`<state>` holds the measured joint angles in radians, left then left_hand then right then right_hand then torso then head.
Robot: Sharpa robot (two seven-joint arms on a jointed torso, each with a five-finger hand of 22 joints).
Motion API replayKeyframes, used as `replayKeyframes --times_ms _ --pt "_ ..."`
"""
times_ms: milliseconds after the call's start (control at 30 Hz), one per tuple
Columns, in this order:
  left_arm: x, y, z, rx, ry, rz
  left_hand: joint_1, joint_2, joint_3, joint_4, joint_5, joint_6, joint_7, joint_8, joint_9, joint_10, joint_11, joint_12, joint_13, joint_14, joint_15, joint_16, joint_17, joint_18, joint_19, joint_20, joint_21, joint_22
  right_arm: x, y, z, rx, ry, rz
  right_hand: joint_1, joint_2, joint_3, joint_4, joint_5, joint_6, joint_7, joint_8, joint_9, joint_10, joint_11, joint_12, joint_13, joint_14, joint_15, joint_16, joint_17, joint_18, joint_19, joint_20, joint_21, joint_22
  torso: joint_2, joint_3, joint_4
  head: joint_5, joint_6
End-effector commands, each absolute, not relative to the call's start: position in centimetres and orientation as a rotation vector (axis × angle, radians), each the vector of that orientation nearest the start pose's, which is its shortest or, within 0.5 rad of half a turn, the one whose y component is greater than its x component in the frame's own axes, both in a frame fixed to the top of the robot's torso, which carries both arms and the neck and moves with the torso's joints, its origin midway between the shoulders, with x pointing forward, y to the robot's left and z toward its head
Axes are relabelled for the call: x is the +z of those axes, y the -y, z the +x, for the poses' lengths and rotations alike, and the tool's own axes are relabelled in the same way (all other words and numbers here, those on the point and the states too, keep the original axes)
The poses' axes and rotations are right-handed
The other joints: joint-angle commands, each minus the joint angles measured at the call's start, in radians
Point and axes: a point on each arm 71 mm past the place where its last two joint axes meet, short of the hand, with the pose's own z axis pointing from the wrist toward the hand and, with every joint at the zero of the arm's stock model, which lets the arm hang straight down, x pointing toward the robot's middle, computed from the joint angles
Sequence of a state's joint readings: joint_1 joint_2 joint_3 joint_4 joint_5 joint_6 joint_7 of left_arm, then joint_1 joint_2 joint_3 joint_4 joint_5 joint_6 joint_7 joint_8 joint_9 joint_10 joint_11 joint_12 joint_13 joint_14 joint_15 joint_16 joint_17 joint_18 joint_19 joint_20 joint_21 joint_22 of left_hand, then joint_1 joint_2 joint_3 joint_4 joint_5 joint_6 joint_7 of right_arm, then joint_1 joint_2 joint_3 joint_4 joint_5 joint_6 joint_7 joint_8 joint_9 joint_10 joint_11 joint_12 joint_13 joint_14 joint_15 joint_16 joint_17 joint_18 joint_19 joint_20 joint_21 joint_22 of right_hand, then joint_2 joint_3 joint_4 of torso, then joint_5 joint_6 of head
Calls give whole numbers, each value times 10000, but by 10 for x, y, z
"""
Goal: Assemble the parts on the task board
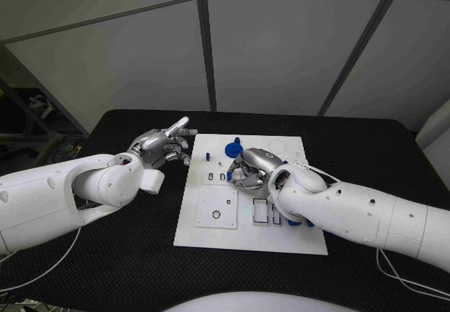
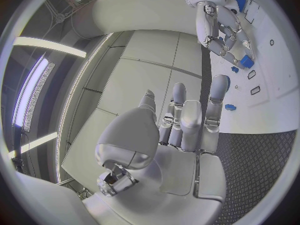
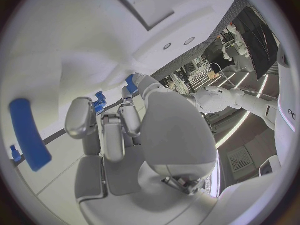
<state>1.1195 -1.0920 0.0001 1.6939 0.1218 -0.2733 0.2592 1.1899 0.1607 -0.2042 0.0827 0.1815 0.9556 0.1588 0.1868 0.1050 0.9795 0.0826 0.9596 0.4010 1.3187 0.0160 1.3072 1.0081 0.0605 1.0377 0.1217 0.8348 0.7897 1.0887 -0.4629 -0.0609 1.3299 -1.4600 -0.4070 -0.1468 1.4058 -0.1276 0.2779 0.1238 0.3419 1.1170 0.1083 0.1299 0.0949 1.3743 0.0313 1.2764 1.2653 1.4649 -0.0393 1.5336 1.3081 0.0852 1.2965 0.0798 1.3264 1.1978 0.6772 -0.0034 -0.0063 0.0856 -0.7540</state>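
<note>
The right robot hand is lowered over the middle of the task board, and a small blue part appears to be pinched at its fingertips, though this is poorly seen. A seating step is judged in hand; careful alignment with a slot is called for next. The left robot hand is held empty, fingers apart, beside the board above the bench. A few letters can be seen on the robot's white body.

The right robot hand hovers close over the white task board, a small blue part at its fingertips; a long blue part lies nearby.
</note>
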Motion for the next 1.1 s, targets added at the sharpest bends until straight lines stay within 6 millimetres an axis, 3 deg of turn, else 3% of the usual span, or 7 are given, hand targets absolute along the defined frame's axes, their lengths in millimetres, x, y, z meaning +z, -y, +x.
replayKeyframes --times_ms 33,1100 --pt "-195 -278 442 -14632 -14838 -14125 106 -9 -27 -59 -59 -60 36 59 -9 -46 6 -32 -15 -12 -2 32 3 1236 -38 -1 -54 -15 -249 58 473 7987 -17169 -1776 -120 24 5 -35 -58 -30 55 -69 321 -68 4 -76 -19 892 70 -42 2129 33 -91 -11 -61 -21 -3 -1 2 -1 -3" --pt "-196 -279 443 -14546 -14892 -14185 96 -11 -42 -52 -60 -105 49 55 -18 -69 18 -40 -32 -17 5 32 -18 1234 -33 2 -59 -27 -250 57 473 7835 -17316 -1795 -458 -241 -45 18 -146 -748 356 -445 221 -616 274 -677 -509 739 306 -331 1780 151 -571 205 -472 -514 -6 5 1 -19 7"
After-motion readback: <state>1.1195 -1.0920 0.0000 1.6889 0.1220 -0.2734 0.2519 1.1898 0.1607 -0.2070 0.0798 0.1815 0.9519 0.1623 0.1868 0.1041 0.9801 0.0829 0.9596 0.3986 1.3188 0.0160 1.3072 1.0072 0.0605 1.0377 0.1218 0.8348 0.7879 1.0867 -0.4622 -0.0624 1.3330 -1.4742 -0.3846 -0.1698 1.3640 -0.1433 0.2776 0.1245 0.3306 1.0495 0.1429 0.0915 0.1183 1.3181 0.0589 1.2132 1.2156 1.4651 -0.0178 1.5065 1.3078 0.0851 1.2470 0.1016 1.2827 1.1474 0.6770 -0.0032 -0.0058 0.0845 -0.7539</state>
